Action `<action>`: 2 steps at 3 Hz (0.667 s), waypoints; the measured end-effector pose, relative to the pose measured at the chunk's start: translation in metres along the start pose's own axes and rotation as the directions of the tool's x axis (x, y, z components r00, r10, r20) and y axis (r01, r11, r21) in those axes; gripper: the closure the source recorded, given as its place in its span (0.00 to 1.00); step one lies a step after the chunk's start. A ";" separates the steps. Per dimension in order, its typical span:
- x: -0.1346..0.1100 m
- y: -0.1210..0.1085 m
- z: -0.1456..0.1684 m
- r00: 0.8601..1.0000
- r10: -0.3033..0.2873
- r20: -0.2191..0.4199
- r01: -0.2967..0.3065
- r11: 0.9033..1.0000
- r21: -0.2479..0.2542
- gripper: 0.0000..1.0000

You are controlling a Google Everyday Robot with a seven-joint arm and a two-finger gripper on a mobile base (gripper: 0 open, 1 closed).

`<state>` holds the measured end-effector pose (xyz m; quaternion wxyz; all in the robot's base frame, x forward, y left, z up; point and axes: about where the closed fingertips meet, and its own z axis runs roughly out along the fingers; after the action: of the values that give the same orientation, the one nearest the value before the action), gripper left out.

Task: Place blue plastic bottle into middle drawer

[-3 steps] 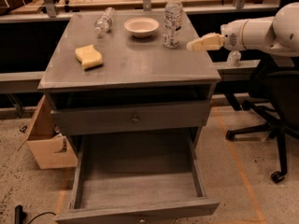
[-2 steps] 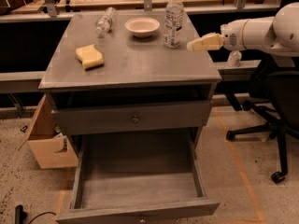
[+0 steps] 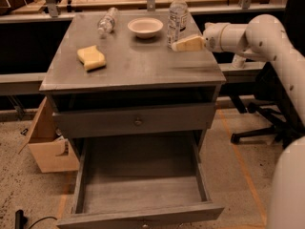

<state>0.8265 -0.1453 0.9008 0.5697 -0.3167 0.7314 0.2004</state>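
The blue plastic bottle (image 3: 177,14), tall and clear with a white cap and a pale label, stands upright at the back right of the grey cabinet top (image 3: 138,66). My gripper (image 3: 182,45) reaches in from the right on a white arm. It hovers just in front of the bottle's base, low over the top. The middle drawer (image 3: 143,194) is pulled wide open below, a broad grey tray with low sides and nothing in it.
A white bowl (image 3: 145,26) sits left of the bottle. A smaller clear bottle (image 3: 106,22) lies on its side at the back left. A yellow sponge (image 3: 91,57) lies further forward. A shut drawer front with a round knob (image 3: 138,121) sits above the open drawer. A cardboard box (image 3: 47,142) stands left, an office chair (image 3: 267,113) right.
My gripper has moved left along the cabinet top, from beside the right edge to just in front of the blue plastic bottle. Nothing else has moved.
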 end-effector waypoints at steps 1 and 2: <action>0.000 -0.003 0.053 0.998 -0.014 0.062 0.016 1.000 -0.023 0.00; -0.008 -0.008 0.094 0.990 -0.034 0.135 0.041 0.998 -0.047 0.18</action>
<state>0.8996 -0.0876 0.8834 0.6133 -0.3302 0.6801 0.2284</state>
